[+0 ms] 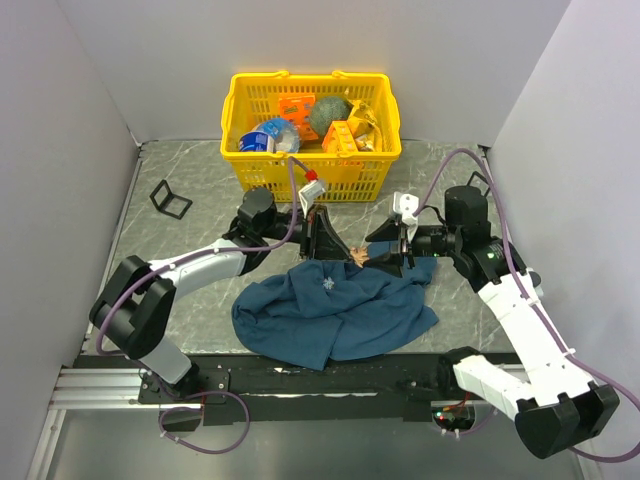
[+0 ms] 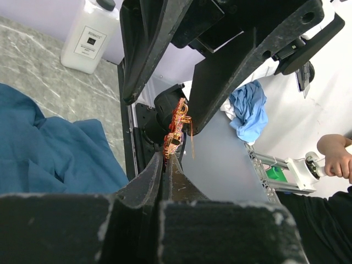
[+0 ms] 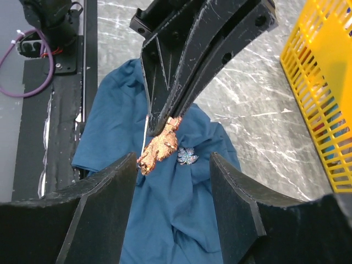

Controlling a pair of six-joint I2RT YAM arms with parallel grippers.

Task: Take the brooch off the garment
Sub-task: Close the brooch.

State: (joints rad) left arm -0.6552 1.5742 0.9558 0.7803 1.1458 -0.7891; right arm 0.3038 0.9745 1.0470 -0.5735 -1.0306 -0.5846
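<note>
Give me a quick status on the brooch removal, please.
Left gripper: jaws shut on brooch, held above garment. Right gripper: jaws open around it. Yellow basket behind, not in the way.

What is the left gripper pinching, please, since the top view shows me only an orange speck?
Observer: The left gripper is shut on the brooch, a beaded-looking orange piece.
Operator: Is it free of the garment?
Observer: Yes; the left wrist view shows it hanging clear of the garment.
Operator: And the right gripper?
Observer: The right gripper is open, a finger on each side of the brooch.
</note>
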